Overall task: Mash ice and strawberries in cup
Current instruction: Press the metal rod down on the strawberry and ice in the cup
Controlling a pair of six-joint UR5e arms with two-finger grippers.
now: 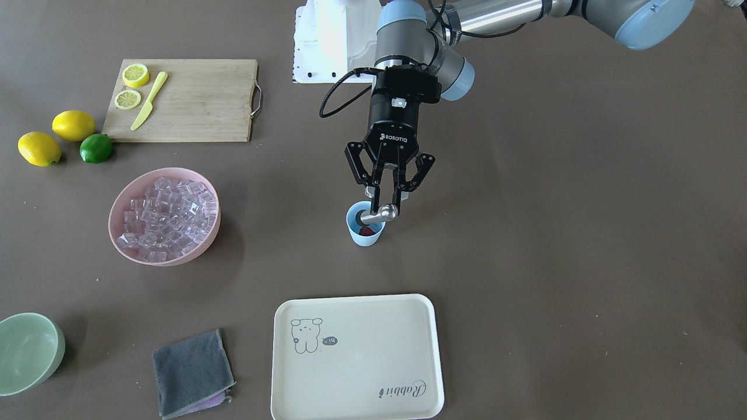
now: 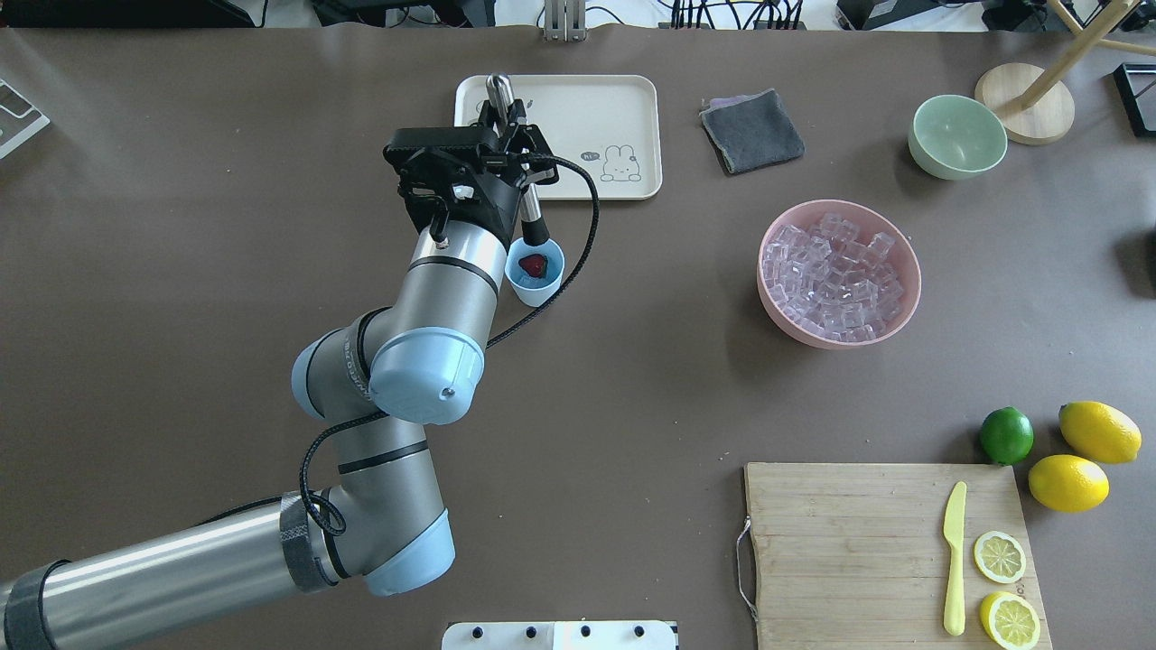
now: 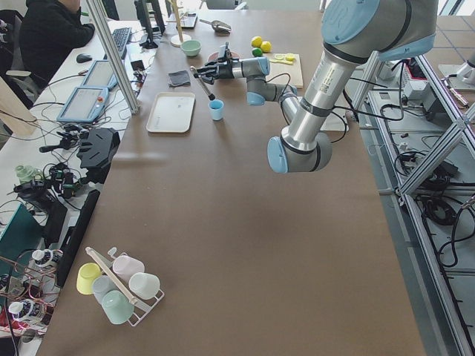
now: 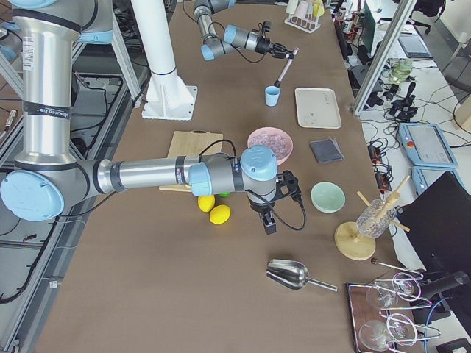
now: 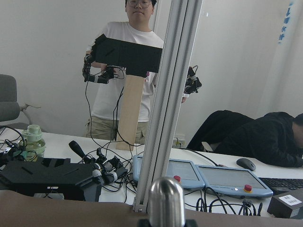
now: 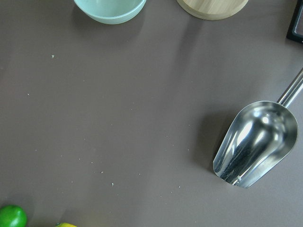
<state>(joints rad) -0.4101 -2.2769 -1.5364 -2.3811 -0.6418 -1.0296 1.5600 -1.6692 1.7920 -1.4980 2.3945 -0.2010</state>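
The light blue cup stands mid-table with a red strawberry inside. My left gripper is shut on a metal muddler, tilted, with its black tip just above the cup. The muddler's rounded top shows in the left wrist view. The ice lies heaped in the pink bowl. I see no ice in the cup. My right gripper shows only in the exterior right view, above the table; it is open.
A white tray lies just beyond the cup. A grey cloth and a pale green bowl are near it. A cutting board holds lemon slices and a yellow knife, with lemons and a lime beside it. A metal scoop lies under my right wrist.
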